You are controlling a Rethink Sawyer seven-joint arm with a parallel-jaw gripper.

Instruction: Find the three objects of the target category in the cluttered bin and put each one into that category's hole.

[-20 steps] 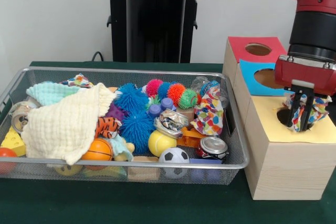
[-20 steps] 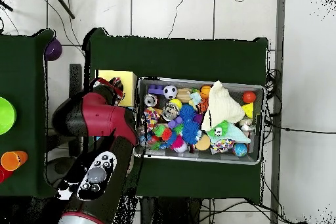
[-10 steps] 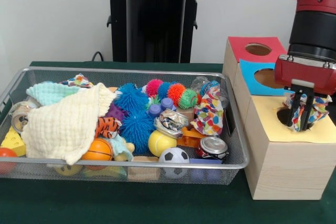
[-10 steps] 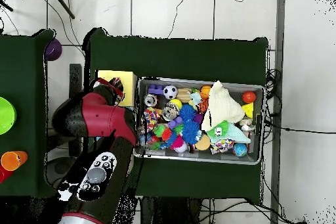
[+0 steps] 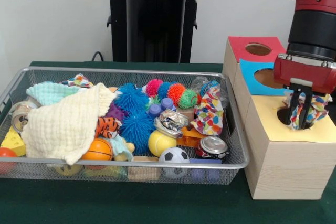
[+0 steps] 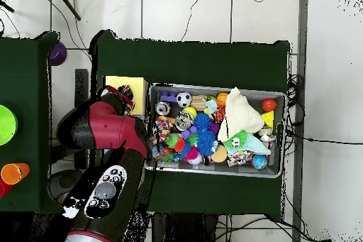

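Note:
My gripper point(image 5: 300, 121) hangs over the round hole point(image 5: 285, 116) in the yellow panel point(image 5: 270, 114) of the pale wood box. It is shut on a white cloth with coloured patches point(image 5: 316, 104), which bunches around the fingers at the hole's mouth. A second patterned cloth point(image 5: 209, 113) lies at the right end of the wire mesh bin point(image 5: 131, 70), and a third point(image 5: 79, 81) peeks out at its back left. In the overhead view the arm point(image 6: 99, 129) covers the gripper beside the yellow box point(image 6: 127, 84).
The blue-panelled box point(image 5: 251, 74) and the red-panelled box point(image 5: 247, 43) stand behind the yellow one. The bin holds a cream waffle cloth point(image 5: 65, 121), a mint cloth point(image 5: 44, 92), spiky balls point(image 5: 131, 111), a soccer ball point(image 5: 174, 156) and cans.
My gripper has shifted very slightly over the yellow hole with the cloth still in it. The bin's contents have not moved.

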